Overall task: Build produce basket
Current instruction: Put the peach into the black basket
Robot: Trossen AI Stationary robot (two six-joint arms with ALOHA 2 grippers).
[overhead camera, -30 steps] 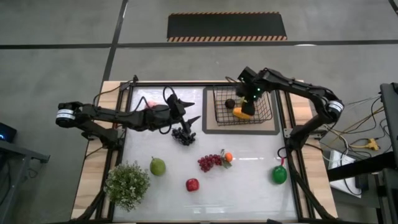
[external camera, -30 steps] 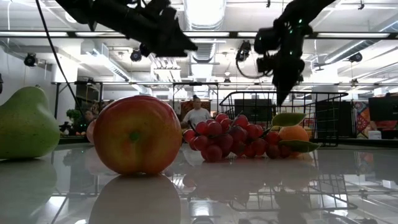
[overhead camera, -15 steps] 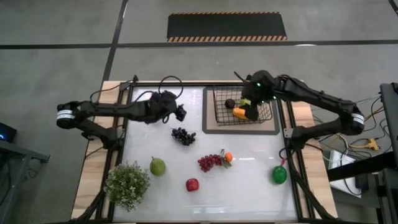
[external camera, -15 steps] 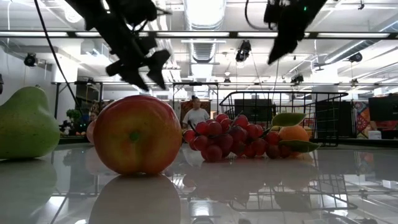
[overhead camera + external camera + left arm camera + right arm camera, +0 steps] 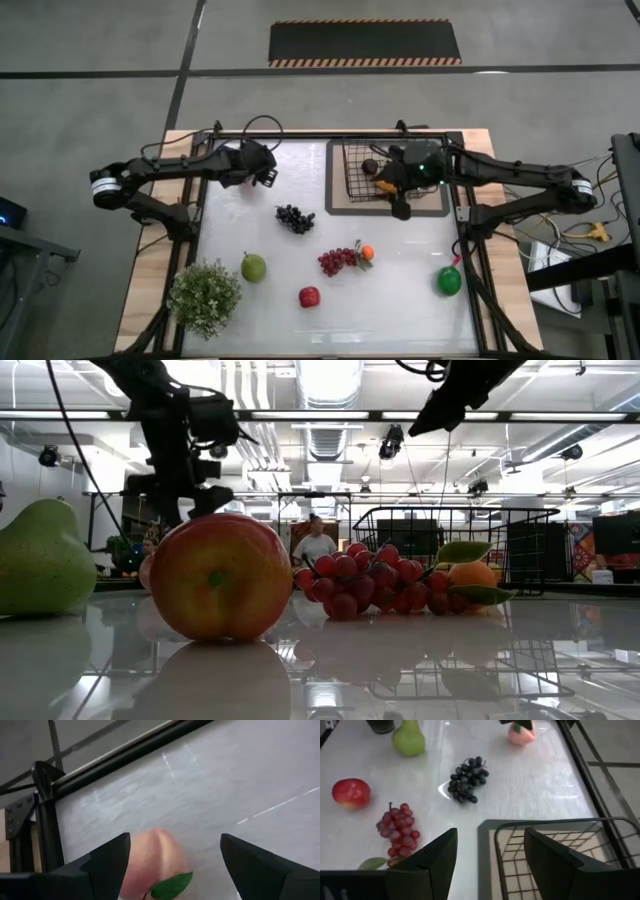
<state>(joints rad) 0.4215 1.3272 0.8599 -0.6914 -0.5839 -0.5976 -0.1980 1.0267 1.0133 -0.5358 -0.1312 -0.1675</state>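
My left gripper (image 5: pixel 265 175) (image 5: pixel 174 842) hangs open over the pink peach (image 5: pixel 152 862) near the table's far left corner, one finger on each side of it and a gap showing. The right wrist view also catches the peach (image 5: pixel 521 734). My right gripper (image 5: pixel 401 208) (image 5: pixel 490 832) is open above the near rim of the black wire basket (image 5: pixel 385 160), holding nothing. An orange mango (image 5: pixel 385 184) and a small dark fruit (image 5: pixel 369 166) lie in the basket. Resting on the table are dark grapes (image 5: pixel 294 218), red grapes (image 5: pixel 336 261), a tangerine (image 5: pixel 367 252), a pear (image 5: pixel 253 267), a red apple (image 5: pixel 309 297) and a green fruit (image 5: pixel 449 281).
The basket stands on a flat tray (image 5: pixel 340 205) at the table's far right. A bushy potted plant (image 5: pixel 205 297) sits at the near left corner. Black frame rails (image 5: pixel 203 200) run along the table's sides. Open tabletop lies between the dark grapes and the tray.
My left gripper has swung from above the dark grapes toward the table's far left and come down over the peach. My right gripper has risen out of the basket and drawn back toward its near rim. The mango has stayed in the basket.
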